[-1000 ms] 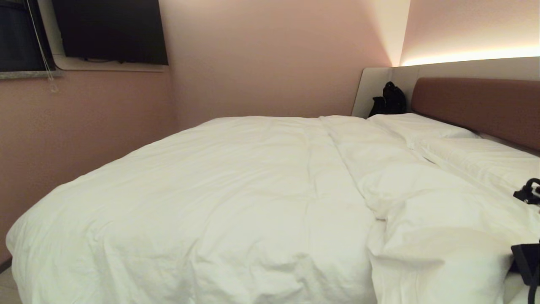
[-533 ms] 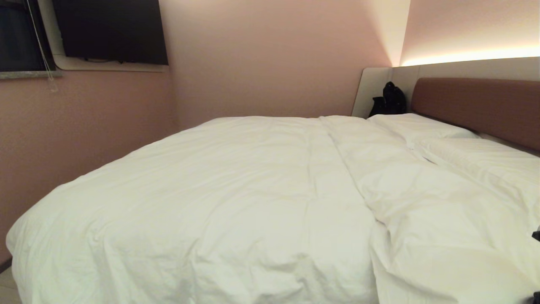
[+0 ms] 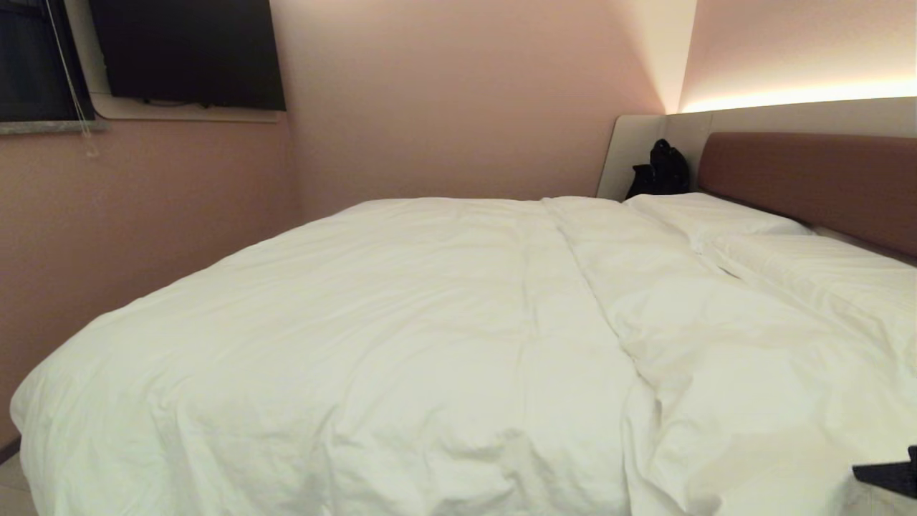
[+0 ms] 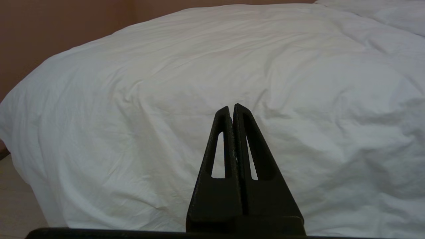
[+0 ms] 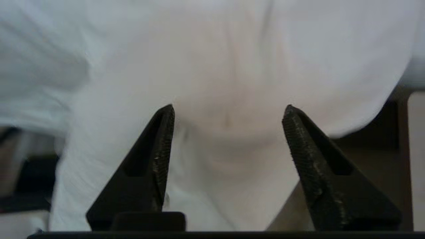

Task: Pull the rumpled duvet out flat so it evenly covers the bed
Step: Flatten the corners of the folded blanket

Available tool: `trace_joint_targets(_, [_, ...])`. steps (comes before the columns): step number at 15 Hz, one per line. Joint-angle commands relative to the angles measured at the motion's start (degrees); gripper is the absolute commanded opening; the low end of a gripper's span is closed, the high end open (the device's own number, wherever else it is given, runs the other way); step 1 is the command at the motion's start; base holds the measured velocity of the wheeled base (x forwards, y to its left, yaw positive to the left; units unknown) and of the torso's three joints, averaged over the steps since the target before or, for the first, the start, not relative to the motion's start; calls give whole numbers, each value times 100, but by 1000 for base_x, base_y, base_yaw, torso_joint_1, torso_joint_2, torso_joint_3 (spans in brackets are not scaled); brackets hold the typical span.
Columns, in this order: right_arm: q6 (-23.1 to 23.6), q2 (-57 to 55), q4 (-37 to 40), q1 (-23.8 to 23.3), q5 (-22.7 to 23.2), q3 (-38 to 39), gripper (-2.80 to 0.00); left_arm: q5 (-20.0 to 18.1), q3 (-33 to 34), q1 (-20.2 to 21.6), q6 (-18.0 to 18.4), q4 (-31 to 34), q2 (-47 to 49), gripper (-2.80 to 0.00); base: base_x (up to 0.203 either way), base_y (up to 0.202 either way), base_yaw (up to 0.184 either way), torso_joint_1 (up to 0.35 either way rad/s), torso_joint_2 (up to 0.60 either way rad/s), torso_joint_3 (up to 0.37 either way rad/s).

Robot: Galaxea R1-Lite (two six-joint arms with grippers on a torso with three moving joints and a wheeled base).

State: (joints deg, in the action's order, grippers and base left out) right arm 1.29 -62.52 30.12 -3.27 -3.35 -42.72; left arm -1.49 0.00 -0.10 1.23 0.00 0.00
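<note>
A: White puffy quilted cotton duvet (image 3: 372, 344) – spread over most of the wide low double bed w/ reddish-brown padded headboard (image 3: 809, 179). Looks nearly done?

B: Prob yes. Left + middle lie fairly flat, draped over the near and left edges. Far right there's a long ridge running near-to-far, some crumples at the near edge. Right near corner may need one more tug.

A: Hands?

B: Right hand (image 5: 229, 116) is at the near right edge, fingers spread wide, duvet cloth hanging just beyond them, nothing held. In head view only a dark tip shows bottom right. Left hand (image 4: 231, 109) parked, fingers pressed together, empty, pointing at the near side of the duvet.

A: Room?

B: Two white pillows (image 3: 716, 215) at the headboard, far right. Black bag-like thing (image 3: 660, 170) in the far corner by the grey-beige panel. Pinkish walls, dark wall-mounted TV screen (image 3: 186, 54) upper left, light strip above the headboard.
</note>
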Motion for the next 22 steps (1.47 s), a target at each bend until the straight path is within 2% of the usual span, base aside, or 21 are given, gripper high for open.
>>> trace_joint_targets(1, [-163, -117, 69, 2, 839, -755, 0, -1, 0, 1, 0, 0, 0, -280, 0, 0, 0, 0, 0, 0])
trace_joint_targets(2, [-248, -126, 124, 2, 1039, -1009, 0, -1, 0, 1, 0, 0, 0, -280, 0, 0, 0, 0, 0, 0])
trace_joint_targets(6, [-682, -257, 500, -26, 1135, -1954, 0, -1, 0, 1, 0, 0, 0, -280, 0, 0, 0, 0, 0, 0])
trace_joint_targets(7, [-697, -267, 778, -32, 1135, -1983, -280, -1, 0, 1, 0, 0, 0, -280, 0, 0, 0, 0, 0, 0])
trace_joint_targets(10, [-746, -523, 1319, -117, 1139, -1903, -280, -1, 0, 1, 0, 0, 0, -280, 0, 0, 0, 0, 0, 0])
trace_joint_targets(14, [-813, -1244, 1662, -557, 1126, -1836, -280, -1, 0, 9, 0, 0, 0, -280, 0, 0, 0, 0, 0, 0])
trace_joint_targets(18, [-817, -2098, 1536, -912, 1211, -1731, -280, -1, 0, 1, 0, 0, 0, -280, 0, 0, 0, 0, 0, 0])
trace_joint_targets(22, [-631, -3717, 1085, -1624, 1448, -1575, -280, -1, 0, 1, 0, 0, 0, -280, 0, 0, 0, 0, 0, 0])
